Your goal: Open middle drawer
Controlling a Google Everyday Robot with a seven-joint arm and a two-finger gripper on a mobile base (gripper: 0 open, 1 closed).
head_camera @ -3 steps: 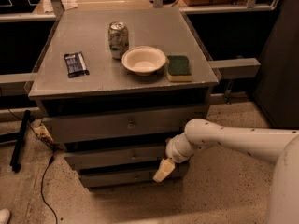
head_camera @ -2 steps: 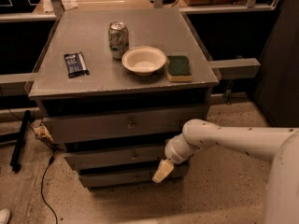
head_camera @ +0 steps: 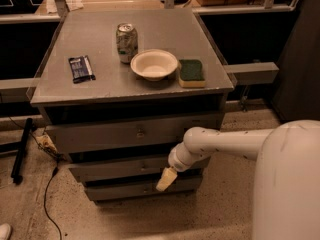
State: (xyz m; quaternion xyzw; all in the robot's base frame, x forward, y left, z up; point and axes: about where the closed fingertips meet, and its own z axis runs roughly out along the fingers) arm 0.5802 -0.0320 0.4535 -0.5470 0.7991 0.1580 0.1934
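The middle drawer is the 2nd of 3 grey fronts below the counter; the gripper hangs before its right half, at the lower edge, open or closed I cannot tell

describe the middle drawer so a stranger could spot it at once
Find the grey cabinet with a bowl on top; three drawers stack down its front. The middle drawer is the second down, with the gripper at its right end. It is shallower than the top drawer and wider than the bottom drawer.
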